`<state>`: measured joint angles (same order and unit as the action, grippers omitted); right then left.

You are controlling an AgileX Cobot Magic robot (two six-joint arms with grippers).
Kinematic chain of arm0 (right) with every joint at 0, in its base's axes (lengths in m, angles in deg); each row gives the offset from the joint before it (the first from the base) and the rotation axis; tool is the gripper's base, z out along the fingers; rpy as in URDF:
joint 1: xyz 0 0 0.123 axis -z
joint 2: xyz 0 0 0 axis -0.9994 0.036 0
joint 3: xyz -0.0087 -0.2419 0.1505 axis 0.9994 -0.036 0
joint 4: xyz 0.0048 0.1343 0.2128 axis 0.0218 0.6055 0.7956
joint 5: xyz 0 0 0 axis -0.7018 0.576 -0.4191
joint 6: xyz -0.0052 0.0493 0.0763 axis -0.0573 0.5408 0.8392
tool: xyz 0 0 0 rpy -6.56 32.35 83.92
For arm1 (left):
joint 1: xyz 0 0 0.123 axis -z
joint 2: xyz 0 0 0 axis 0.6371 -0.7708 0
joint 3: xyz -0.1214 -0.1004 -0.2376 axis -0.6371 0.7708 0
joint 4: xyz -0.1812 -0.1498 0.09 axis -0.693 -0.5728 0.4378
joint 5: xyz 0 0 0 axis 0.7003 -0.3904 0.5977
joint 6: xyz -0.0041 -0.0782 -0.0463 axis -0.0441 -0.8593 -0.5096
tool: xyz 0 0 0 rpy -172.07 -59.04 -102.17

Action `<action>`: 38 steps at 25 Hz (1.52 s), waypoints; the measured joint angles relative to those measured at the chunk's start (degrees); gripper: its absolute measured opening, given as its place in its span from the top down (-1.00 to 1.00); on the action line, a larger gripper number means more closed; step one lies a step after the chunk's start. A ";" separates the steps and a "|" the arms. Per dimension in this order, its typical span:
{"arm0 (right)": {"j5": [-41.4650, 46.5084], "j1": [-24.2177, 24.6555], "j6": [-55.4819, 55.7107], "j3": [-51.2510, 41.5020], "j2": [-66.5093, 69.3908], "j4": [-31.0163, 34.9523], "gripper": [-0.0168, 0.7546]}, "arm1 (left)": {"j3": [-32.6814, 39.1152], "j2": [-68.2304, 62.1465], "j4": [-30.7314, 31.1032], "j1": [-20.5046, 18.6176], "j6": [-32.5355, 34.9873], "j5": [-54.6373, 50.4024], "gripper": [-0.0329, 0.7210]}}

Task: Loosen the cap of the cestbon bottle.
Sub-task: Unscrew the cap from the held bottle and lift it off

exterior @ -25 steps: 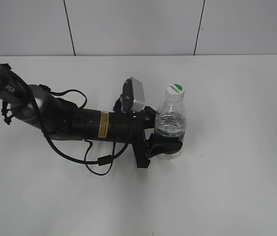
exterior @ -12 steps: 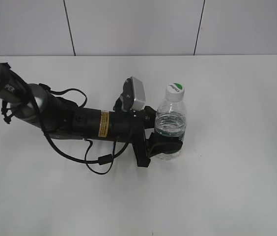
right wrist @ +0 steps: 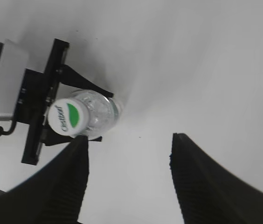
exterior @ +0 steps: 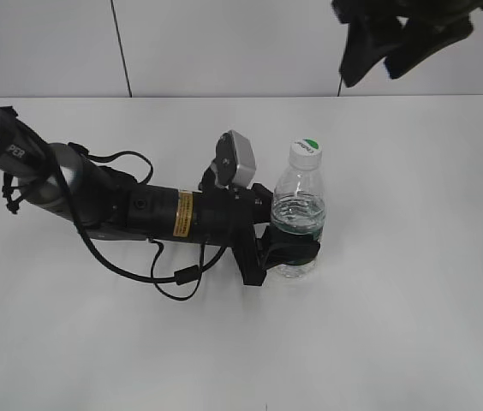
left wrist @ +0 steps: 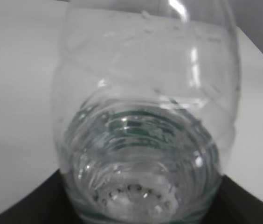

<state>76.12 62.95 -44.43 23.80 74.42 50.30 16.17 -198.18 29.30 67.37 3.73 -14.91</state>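
Note:
The cestbon bottle (exterior: 297, 214), clear with a dark green label band, stands upright on the white table (exterior: 413, 282). Its white cap (exterior: 305, 151) with a green crescent is on top. My left gripper (exterior: 291, 250) is shut on the bottle's lower body; the bottle (left wrist: 145, 121) fills the left wrist view. My right gripper (exterior: 377, 53) is open and empty, high above and to the right of the bottle. In the right wrist view the right gripper (right wrist: 129, 142) has its two dark fingers wide apart, and the cap (right wrist: 67, 117) lies just beyond the left fingertip.
The left arm (exterior: 139, 210) lies low across the table's left half with a looped black cable (exterior: 173, 278). A grey camera block (exterior: 240, 161) sits on its wrist beside the bottle. A white panelled wall (exterior: 224, 43) runs along the back edge.
My right gripper has come into the exterior view at the top right, moving left toward the bottle. The bottle and left gripper have stayed in place.

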 joint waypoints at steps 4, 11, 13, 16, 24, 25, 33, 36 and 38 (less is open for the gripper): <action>0.01 -3.44 2.09 2.61 4.35 1.10 -0.15 | 0.00 0.12 0.00 0.11 0.01 -0.39 -0.17; 0.04 -4.90 4.24 2.87 7.38 4.09 -0.15 | 0.00 0.18 0.00 0.18 -0.06 -0.69 -0.17; 0.04 -4.90 4.72 3.06 7.95 4.21 -0.15 | 0.00 0.18 0.00 0.18 -0.17 -0.69 -0.17; 0.04 -4.94 4.97 3.06 8.91 5.05 -0.15 | 0.00 0.20 0.00 0.18 -0.17 -0.86 -0.17; 0.04 -5.01 5.27 3.06 10.09 5.01 -0.15 | -0.07 0.49 -0.28 0.40 -0.23 -2.54 -0.17; 0.04 -5.01 5.27 3.06 10.09 4.95 -0.15 | -0.07 0.49 -0.41 0.40 -0.23 -2.54 -0.17; 0.07 -5.01 5.31 1.26 10.15 4.90 -0.14 | -0.07 0.49 -1.56 0.40 3.51 -3.17 -0.17; 0.12 -5.01 5.31 0.87 10.35 5.26 -0.14 | -0.07 0.49 -1.60 0.40 3.84 -3.22 -0.17; 0.12 -5.01 5.31 0.81 10.46 5.58 -0.14 | -0.07 0.49 -1.60 0.40 3.91 -3.22 -0.17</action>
<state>76.24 57.94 -39.12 24.61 84.88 55.87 16.09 -197.69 27.69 67.76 7.64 -18.13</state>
